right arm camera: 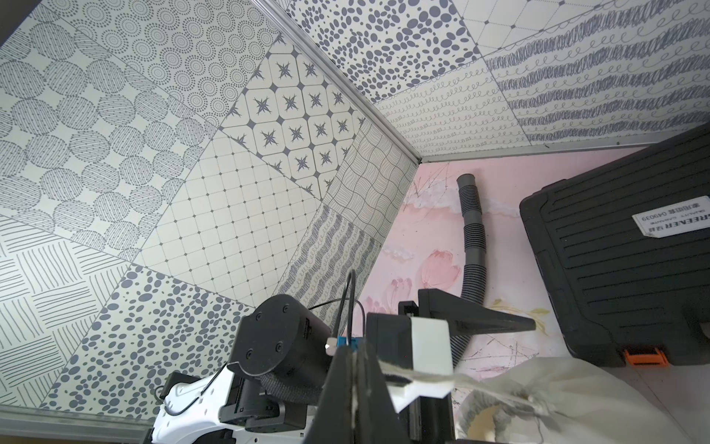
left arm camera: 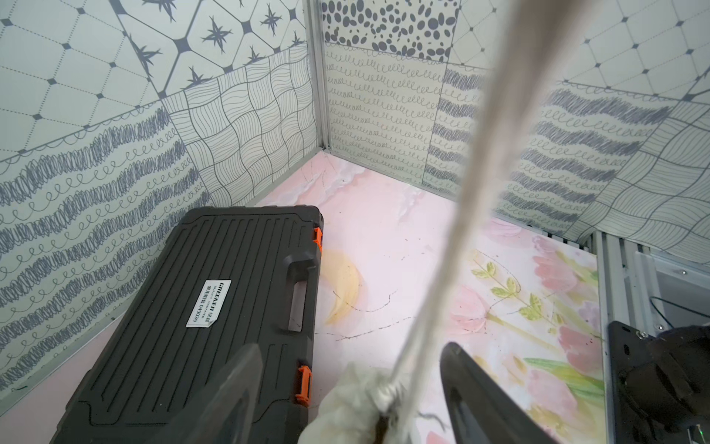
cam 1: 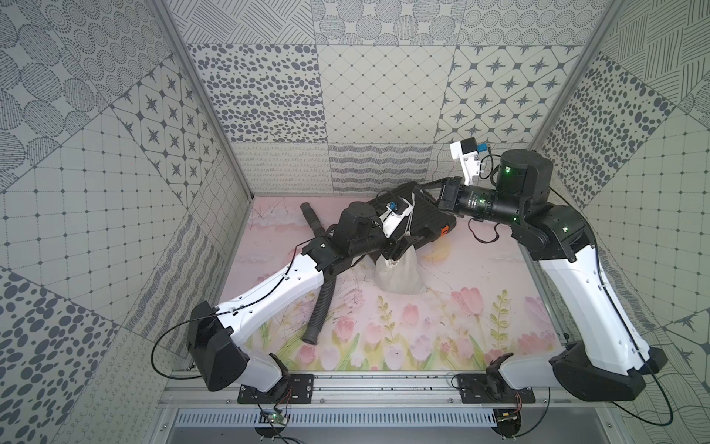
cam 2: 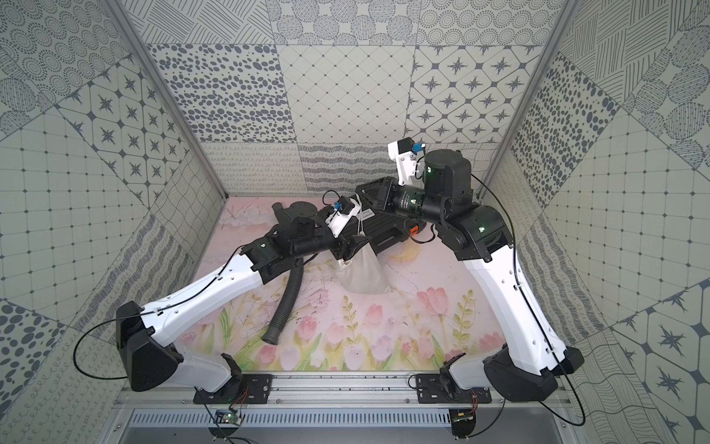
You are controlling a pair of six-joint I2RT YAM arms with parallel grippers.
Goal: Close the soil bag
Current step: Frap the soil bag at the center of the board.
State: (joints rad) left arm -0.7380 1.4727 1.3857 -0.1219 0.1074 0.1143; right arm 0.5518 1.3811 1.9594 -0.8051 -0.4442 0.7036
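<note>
- Soil bag (cam 1: 399, 275): on the desk (cam 1: 461, 276) beside the black case (cam 1: 426, 219) — mouth gathered, apparently not fully shut.
- Right gripper (right arm camera: 352, 357): fingers clamped on the taut cord (left arm camera: 461, 192).
- Left gripper (left arm camera: 351, 348): fingers apart, astride the mouth.

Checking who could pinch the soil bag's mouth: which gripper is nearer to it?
Left. The left gripper straddles the gathered mouth of the soil bag, open; the right gripper is raised away, shut on the drawstring.
</note>
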